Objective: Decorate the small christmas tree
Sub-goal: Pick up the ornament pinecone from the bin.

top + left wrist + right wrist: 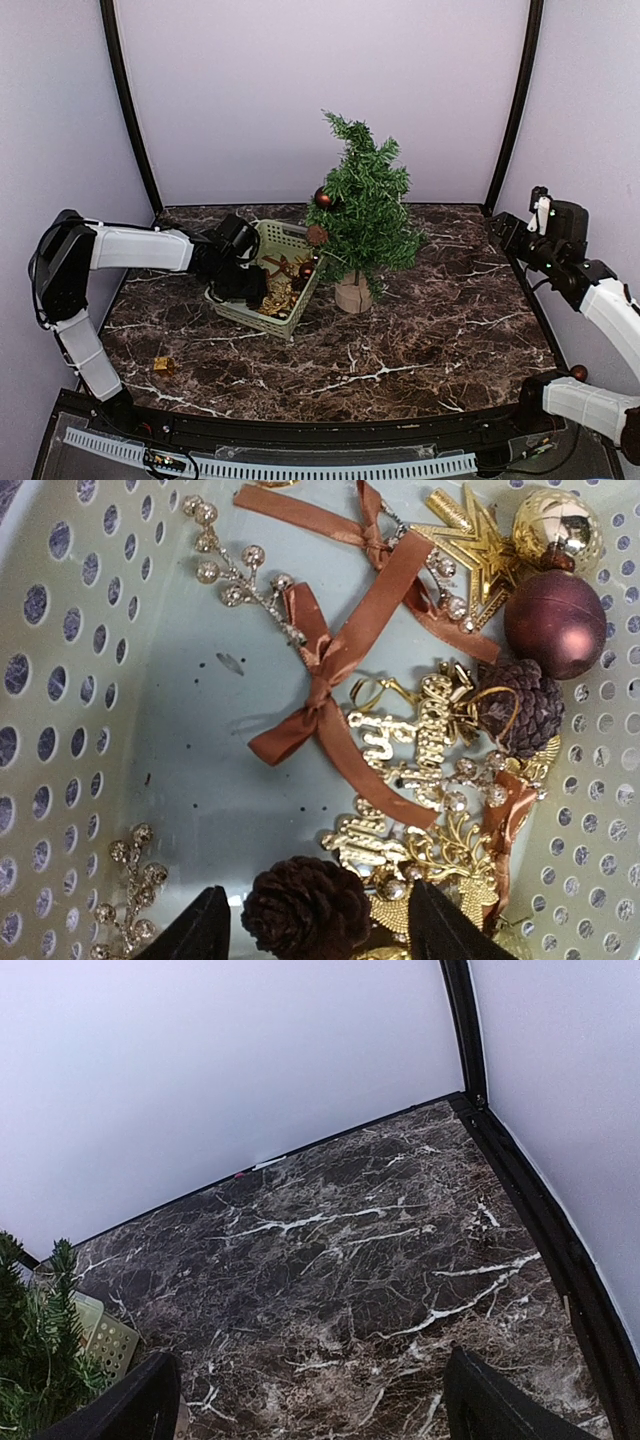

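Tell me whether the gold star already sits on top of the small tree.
No, the tip of the small christmas tree is bare green needles, nothing mounted on it.

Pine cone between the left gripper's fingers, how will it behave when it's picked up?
Probably light and stiff: the pine cone has open woody scales, which should give the left gripper grip. Those scales could also snag the gold ornaments lying against it and drag them up.

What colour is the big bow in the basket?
The bow is coppery brown; left wrist view shows it best.
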